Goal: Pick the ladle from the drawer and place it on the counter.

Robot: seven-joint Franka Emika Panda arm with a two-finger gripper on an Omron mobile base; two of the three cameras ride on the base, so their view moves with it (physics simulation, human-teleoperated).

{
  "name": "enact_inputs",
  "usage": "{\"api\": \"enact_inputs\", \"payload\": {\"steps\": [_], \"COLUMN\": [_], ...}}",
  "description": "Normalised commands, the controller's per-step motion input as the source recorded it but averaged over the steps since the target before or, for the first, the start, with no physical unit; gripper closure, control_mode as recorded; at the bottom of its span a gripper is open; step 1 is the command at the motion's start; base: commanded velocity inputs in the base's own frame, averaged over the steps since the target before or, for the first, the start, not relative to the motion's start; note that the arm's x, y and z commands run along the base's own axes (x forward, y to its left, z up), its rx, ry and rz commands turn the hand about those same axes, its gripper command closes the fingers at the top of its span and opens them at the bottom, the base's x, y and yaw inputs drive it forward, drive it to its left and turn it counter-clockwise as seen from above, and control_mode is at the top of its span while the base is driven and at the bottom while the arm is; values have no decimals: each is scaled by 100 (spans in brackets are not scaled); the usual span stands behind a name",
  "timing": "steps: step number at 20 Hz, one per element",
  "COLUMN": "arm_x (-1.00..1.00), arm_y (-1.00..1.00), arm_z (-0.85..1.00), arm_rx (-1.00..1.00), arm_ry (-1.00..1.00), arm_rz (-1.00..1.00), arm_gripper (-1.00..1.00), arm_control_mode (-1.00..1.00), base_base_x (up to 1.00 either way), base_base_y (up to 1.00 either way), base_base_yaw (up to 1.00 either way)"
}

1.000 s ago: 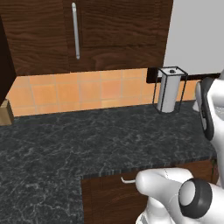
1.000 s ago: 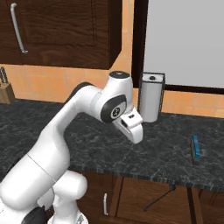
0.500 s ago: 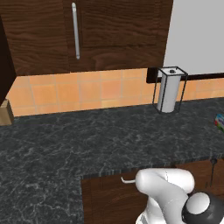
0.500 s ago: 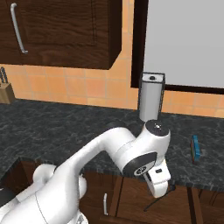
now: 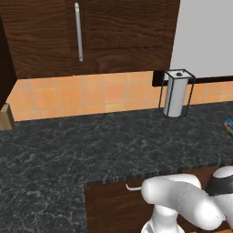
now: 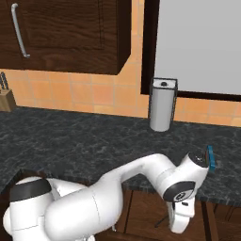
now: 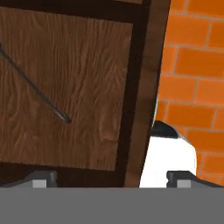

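Observation:
The black veined counter [image 5: 68,150] [image 6: 84,141] runs across both base views. Below its front edge is a shut brown drawer front [image 5: 109,209] [image 6: 146,212] with a small silver handle [image 5: 133,186] [image 6: 162,220]. The ladle is in an open drawer. My arm bends down over the counter edge, and the gripper [image 6: 181,228] hangs over that open drawer, right of the handle. In the hand view the gripper [image 7: 113,180] is open, its fingertips [image 7: 41,179] far apart with nothing between them, facing the drawer's wood bottom [image 7: 65,87] crossed by the ladle's thin grey handle [image 7: 35,83].
A paper-towel holder [image 5: 175,93] [image 6: 162,110] stands at the back of the counter by the orange tiled wall. A knife block [image 5: 4,117] [image 6: 5,96] is at the far left. A small blue object [image 6: 211,157] lies near the counter's right front edge. Dark upper cabinets [image 5: 82,32] hang above.
The arm has swung from above the counter down over its front edge. The gripper now hangs low over the open drawer.

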Motion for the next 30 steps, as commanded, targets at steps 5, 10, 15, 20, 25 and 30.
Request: {"api": "enact_inputs", "payload": {"steps": [5,10,15,20,25,30], "arm_x": [-14,-15,-52,-20,-38,-100], "arm_y": [-45,0,0,1,8,-28], "arm_z": [-85,-44,-36,-32,-51,-39], "arm_rx": [21,3,-1,-2,-8,-8], "arm_ry": [29,9,8,-2,-4,0], "arm_rz": [-30,-2,0,0,0,0], "arm_gripper": [-100,-100,-100,-100,-100,-100], "arm_control_mode": [-100,-100,-100,-100,-100,-100], "base_base_x": [0,0,0,0,0,0], "base_base_y": [0,0,0,0,0,0], "base_base_yaw": [0,0,0,0,0,0]}}
